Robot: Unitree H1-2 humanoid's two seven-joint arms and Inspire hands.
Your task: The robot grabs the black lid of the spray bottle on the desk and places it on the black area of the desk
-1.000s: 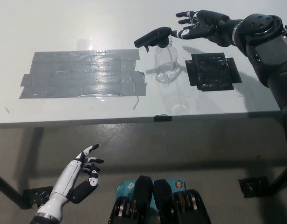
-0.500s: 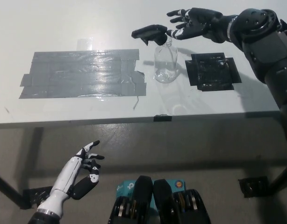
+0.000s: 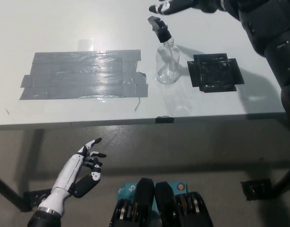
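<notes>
A clear spray bottle (image 3: 167,65) stands upright on the white desk (image 3: 64,23), between two taped patches. Its black spray lid (image 3: 159,28) sits on the neck, tilted, with the nozzle pointing up and to the left. My black right hand (image 3: 175,5) hovers just above and behind the lid at the picture's top edge, partly cut off. Its fingers are spread and hold nothing. The black area (image 3: 215,72) lies on the desk right of the bottle. My white left hand (image 3: 84,169) rests open below the desk's front edge at the lower left.
A large patch of grey tape (image 3: 83,74) covers the desk left of the bottle. The desk's front edge (image 3: 135,122) runs across the middle of the picture, with floor and table legs below it.
My right hand has risen and moved left, from beside the lid to above it. The lid has tipped up on the bottle's neck, and its long side now points up and to the left. The bottle stays put.
</notes>
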